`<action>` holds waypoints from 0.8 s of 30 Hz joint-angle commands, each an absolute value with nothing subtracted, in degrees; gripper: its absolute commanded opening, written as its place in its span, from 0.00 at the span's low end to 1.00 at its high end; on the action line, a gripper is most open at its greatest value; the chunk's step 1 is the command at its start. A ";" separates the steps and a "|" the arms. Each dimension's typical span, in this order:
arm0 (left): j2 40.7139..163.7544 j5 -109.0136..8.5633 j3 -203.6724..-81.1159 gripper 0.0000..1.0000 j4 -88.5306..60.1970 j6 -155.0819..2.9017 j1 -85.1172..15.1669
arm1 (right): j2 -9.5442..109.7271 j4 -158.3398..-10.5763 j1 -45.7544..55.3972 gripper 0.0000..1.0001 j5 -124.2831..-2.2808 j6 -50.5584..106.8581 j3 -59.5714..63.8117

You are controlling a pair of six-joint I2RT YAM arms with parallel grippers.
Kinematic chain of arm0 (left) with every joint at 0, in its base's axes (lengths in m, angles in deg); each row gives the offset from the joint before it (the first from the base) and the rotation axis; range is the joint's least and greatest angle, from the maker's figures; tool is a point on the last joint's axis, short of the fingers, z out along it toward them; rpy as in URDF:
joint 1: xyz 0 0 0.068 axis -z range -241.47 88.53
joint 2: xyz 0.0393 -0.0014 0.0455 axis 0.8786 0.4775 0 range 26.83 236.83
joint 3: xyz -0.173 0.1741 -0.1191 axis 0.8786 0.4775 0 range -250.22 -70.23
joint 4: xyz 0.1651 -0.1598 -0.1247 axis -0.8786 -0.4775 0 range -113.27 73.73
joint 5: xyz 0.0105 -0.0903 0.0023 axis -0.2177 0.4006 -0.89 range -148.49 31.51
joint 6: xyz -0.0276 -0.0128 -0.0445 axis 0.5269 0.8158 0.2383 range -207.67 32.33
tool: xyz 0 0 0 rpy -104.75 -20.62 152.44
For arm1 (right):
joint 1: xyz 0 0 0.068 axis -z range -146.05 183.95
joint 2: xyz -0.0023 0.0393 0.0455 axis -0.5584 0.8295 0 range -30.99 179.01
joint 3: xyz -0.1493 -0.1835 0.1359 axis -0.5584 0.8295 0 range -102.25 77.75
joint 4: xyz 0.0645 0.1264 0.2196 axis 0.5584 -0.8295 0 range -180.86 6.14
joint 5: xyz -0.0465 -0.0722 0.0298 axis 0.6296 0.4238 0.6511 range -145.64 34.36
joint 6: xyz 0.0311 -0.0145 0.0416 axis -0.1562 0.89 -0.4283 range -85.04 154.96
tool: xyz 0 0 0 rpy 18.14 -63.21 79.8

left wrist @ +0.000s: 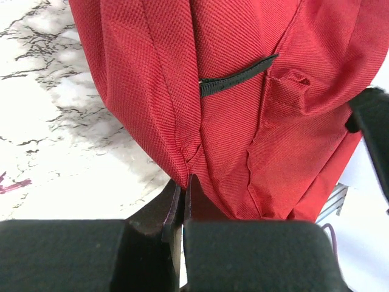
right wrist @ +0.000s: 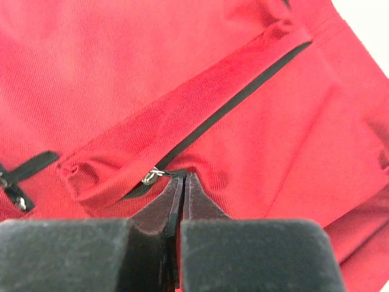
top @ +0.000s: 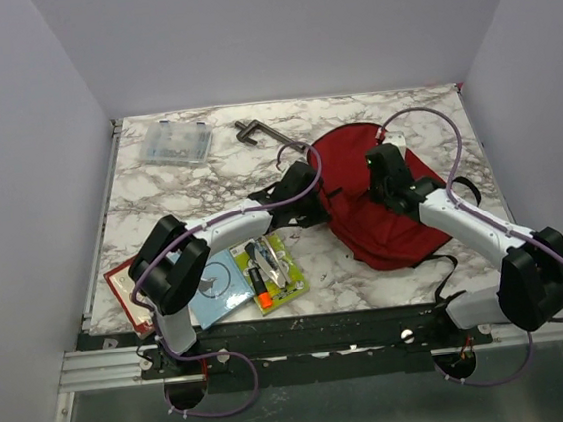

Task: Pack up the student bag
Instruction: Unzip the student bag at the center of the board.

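Observation:
The student bag (top: 387, 223) is a red fabric backpack lying flat at the right centre of the marble table (top: 161, 198). My left gripper (top: 311, 181) is at the bag's left edge. In the left wrist view it (left wrist: 183, 182) is shut, pinching a fold of the red fabric (left wrist: 231, 121). My right gripper (top: 385, 183) rests on top of the bag. In the right wrist view it (right wrist: 184, 176) is shut on the dark pull beside the silver zipper slider (right wrist: 150, 176), at the end of a black zip line (right wrist: 231, 106).
A clear plastic box (top: 175, 141) and a dark metal clamp (top: 254, 131) lie at the back left. Near the front left are a red book (top: 124, 289), a blue book (top: 219, 289) and a green card (top: 285, 270) with an orange marker (top: 261, 291).

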State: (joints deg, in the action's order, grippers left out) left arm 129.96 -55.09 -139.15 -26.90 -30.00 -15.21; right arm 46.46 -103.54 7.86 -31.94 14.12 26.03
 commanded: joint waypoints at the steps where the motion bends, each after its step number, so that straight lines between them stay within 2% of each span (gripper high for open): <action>1: 127.44 -57.32 -137.59 0.00 -27.35 -32.62 -14.93 | 47.31 -108.45 8.02 0.01 -16.84 17.09 21.10; 5: 125.93 -57.50 -136.21 0.00 -25.85 -33.58 -15.00 | 51.58 -109.59 8.67 0.01 -10.69 21.32 16.87; 8: 124.87 -57.38 -134.98 0.00 -24.46 -33.87 -15.48 | 55.32 -108.85 12.49 0.01 -10.52 23.69 14.91; 17: 124.32 -55.23 -134.06 0.00 -22.17 -34.58 -17.56 | 67.24 -106.65 30.76 0.01 -22.98 26.03 10.46; 24: 126.36 -51.01 -135.53 0.00 -22.07 -35.45 -17.87 | 68.22 -108.14 31.69 0.01 -31.47 23.76 7.41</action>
